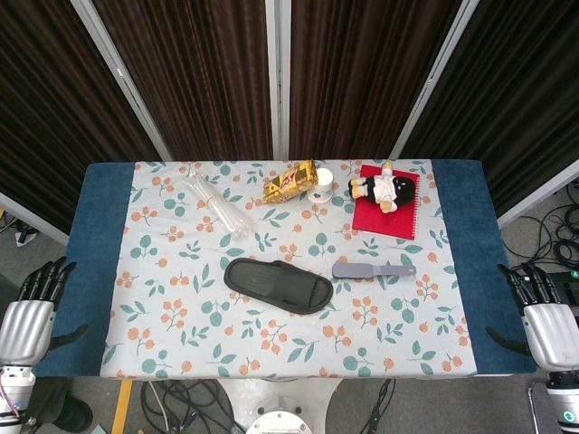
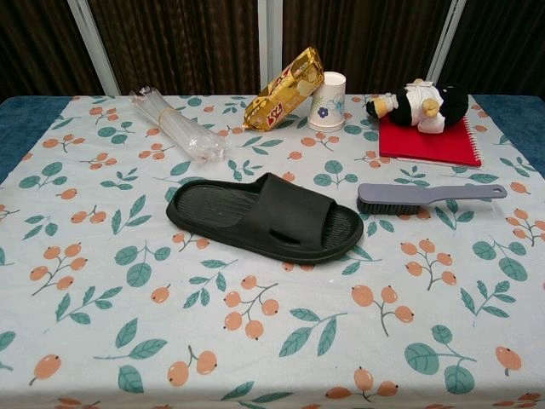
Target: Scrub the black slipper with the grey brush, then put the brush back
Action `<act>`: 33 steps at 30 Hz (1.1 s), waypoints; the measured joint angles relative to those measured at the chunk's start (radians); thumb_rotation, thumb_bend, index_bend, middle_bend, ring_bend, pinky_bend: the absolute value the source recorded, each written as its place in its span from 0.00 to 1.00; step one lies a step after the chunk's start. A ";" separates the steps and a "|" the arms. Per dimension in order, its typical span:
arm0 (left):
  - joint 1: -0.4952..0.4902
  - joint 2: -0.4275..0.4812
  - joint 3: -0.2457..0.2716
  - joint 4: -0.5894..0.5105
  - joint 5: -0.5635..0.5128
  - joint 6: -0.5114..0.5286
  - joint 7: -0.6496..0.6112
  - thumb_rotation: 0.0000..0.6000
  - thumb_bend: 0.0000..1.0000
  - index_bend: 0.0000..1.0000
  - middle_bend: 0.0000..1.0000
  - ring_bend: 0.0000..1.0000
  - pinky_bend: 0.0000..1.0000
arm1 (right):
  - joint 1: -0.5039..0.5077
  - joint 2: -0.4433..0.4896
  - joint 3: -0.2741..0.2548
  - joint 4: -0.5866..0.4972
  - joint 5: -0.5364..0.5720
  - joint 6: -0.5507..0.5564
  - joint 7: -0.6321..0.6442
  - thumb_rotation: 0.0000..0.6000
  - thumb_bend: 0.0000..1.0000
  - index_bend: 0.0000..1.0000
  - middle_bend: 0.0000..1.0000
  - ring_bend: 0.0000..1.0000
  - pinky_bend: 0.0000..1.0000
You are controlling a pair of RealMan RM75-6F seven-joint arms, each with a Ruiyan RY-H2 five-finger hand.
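Nothing is begun: the black slipper lies mid-table with the grey brush just beside its toe (bristles down), both hands, left hand and right hand, empty with fingers apart, so the right must reach in for the handle.

You have one slipper, one brush, one cup, one snack packet, one plush toy, one red notebook, one clear plastic bundle, and two hands: left, right.
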 measured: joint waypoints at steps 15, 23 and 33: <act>-0.008 0.000 -0.013 -0.005 -0.022 -0.013 -0.012 1.00 0.14 0.10 0.15 0.02 0.12 | 0.055 -0.002 0.038 -0.038 -0.014 -0.118 -0.049 1.00 0.01 0.00 0.16 0.05 0.10; -0.002 -0.001 -0.009 0.001 -0.035 -0.018 -0.034 1.00 0.14 0.10 0.15 0.02 0.12 | 0.237 -0.050 0.113 -0.027 0.107 -0.440 -0.136 1.00 0.00 0.19 0.34 0.18 0.15; 0.006 0.002 -0.009 -0.002 -0.057 -0.026 -0.041 1.00 0.14 0.10 0.15 0.02 0.12 | 0.483 -0.251 0.192 0.215 0.322 -0.795 -0.234 1.00 0.00 0.30 0.40 0.21 0.19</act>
